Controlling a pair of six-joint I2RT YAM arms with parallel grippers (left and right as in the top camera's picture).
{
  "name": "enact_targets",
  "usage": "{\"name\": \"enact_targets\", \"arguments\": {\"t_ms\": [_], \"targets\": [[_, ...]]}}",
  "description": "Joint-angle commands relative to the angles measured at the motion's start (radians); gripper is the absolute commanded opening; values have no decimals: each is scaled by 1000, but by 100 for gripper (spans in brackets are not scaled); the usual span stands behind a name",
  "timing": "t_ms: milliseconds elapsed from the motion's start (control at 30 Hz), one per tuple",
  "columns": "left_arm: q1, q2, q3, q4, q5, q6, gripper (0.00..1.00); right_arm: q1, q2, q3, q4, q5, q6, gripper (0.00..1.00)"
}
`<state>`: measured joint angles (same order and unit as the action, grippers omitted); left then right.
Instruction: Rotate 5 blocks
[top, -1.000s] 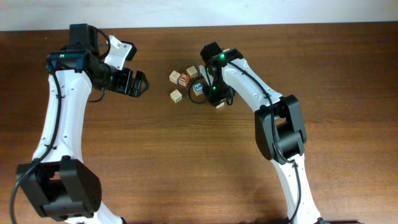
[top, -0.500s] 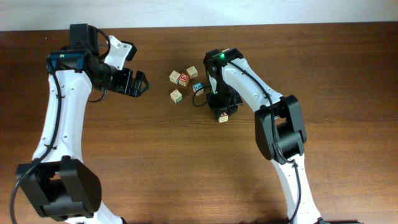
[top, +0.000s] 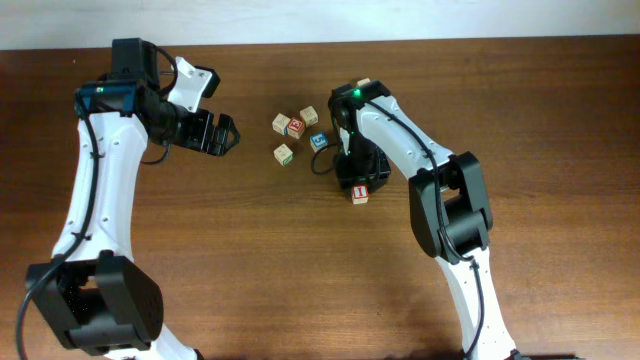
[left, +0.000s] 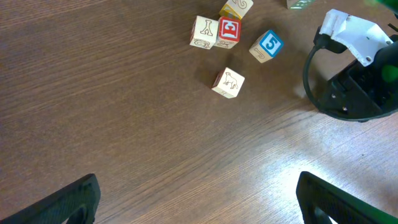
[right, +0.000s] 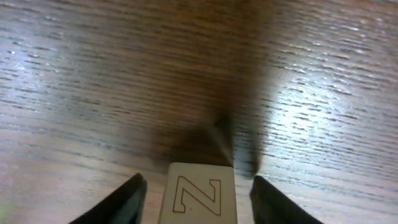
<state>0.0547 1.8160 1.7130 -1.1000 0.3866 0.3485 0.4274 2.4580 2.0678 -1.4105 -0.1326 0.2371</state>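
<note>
The right claw (right: 197, 180) stands spread over the table (right: 93, 74). A pale wooden block (right: 199, 198) with a red-framed I on top sits on the wood midway between its fingers (right: 118, 204). A thin gap shows on each side, so nothing is pinched. Seen from overhead, this block lies apart from the others, to their lower right. Those are a blue 5 block (left: 265, 45), a red block (left: 229, 31) touching a plain block (left: 203, 32), a yellow-marked block (left: 237, 7) just beside them, and a lone animal block (left: 228, 81). The left claw (left: 197, 186) hangs wide open, well apart, gripping nothing.
</note>
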Motion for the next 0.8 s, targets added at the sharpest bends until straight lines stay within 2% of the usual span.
{"name": "enact_targets", "arguments": {"t_ms": [0,133,267,400,567,667,767], "targets": [[0,2,23,-1,13,5,99,3,0,-7,-3,-19,8,58],[0,2,23,-2,13,5,99,3,-13,79,-35,-17,7,61],[0,2,23,-2,13,5,99,-3,-17,269,-81,-13,4,66],[0,2,23,-2,13,5,99,-10,-17,423,-26,-13,4,66],[0,2,23,-2,13,5,99,0,-11,375,190,-14,-56,62],[0,2,23,-2,13,5,99,13,-11,306,260,-14,-99,61],[0,2,23,-2,13,5,99,18,-11,211,333,-14,-120,54]]}}
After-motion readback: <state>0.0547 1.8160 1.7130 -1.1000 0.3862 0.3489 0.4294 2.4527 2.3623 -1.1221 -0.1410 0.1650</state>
